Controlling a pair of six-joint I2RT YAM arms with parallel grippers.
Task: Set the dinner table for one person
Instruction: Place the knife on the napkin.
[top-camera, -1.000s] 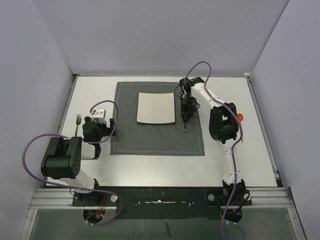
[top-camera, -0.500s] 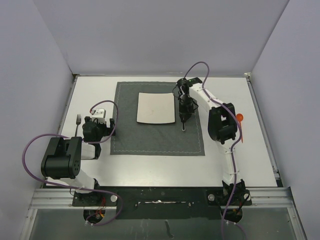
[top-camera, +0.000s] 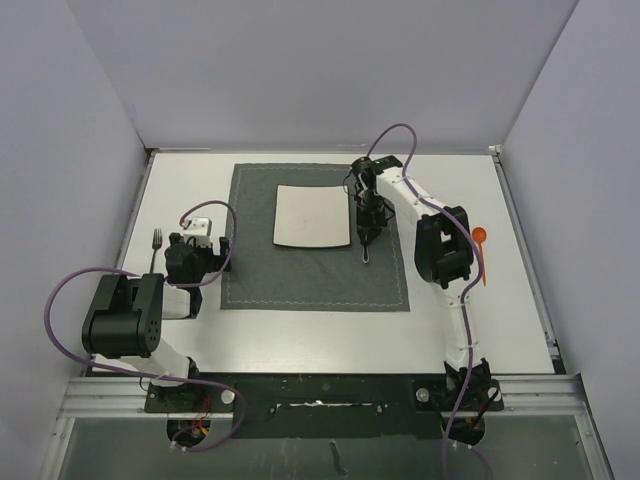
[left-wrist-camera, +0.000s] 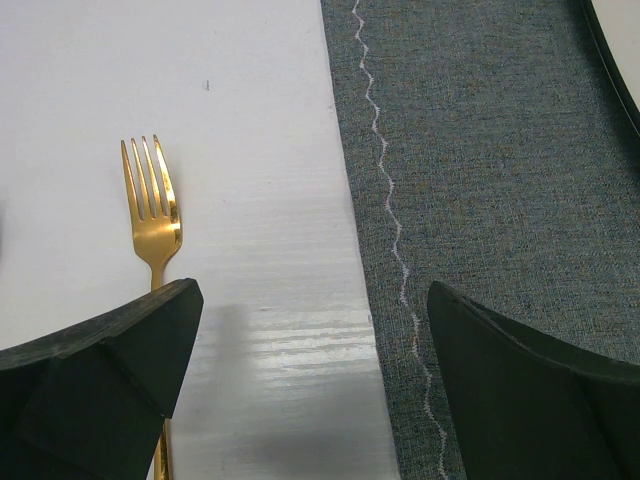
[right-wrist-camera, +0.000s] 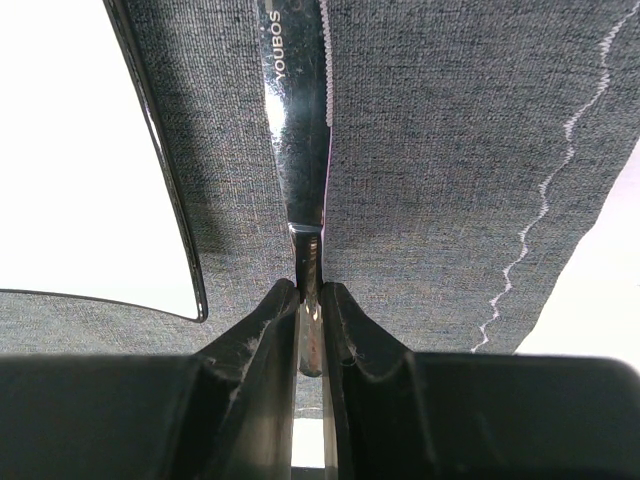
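The white dinner table (top-camera: 300, 340) carries a dark grey placemat (top-camera: 310, 280) with a white square plate (top-camera: 312, 215) on it. My right gripper (top-camera: 366, 232) is shut on the handle of a silver knife (top-camera: 368, 252), just right of the plate. In the right wrist view the fingers (right-wrist-camera: 270, 320) clamp the knife (right-wrist-camera: 297, 110), and its blade lies low over the mat (right-wrist-camera: 440, 150) beside the plate (right-wrist-camera: 80, 150). My left gripper (top-camera: 208, 255) is open and empty over the table (left-wrist-camera: 250, 120). A gold fork (left-wrist-camera: 152, 210) lies to its left.
The fork (top-camera: 156, 248) lies on the table left of the mat. An orange spoon (top-camera: 480, 238) lies on the table right of the mat, partly hidden by my right arm. The mat's stitched left edge (left-wrist-camera: 385, 170) runs under my left gripper.
My right gripper has shifted a little to the left with the knife, closer to the plate's right edge. The left arm has not moved.
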